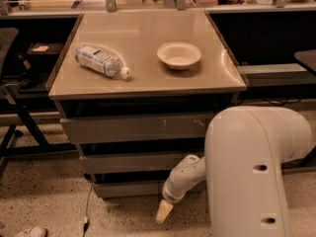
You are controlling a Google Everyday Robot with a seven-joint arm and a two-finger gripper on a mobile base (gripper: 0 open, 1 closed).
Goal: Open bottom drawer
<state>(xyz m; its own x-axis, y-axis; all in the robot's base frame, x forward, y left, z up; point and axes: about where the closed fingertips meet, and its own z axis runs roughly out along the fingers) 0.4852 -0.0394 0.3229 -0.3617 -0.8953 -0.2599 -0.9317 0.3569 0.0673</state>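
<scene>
The cabinet has three grey drawer fronts. The bottom drawer (129,188) is the lowest front, just above the speckled floor, and looks closed. My gripper (163,212) hangs low at the end of the white arm (247,172), just in front of and slightly below the bottom drawer's right part. Only its pale tip shows. The middle drawer (128,162) and the scratched top drawer (133,127) sit above it, both closed.
On the cabinet top (148,78) lie a plastic water bottle (101,60) on its side and a white bowl (178,55). A dark chair frame (15,107) stands at the left. A cable (87,206) runs down to the floor. A shoe tip (29,232) shows at bottom left.
</scene>
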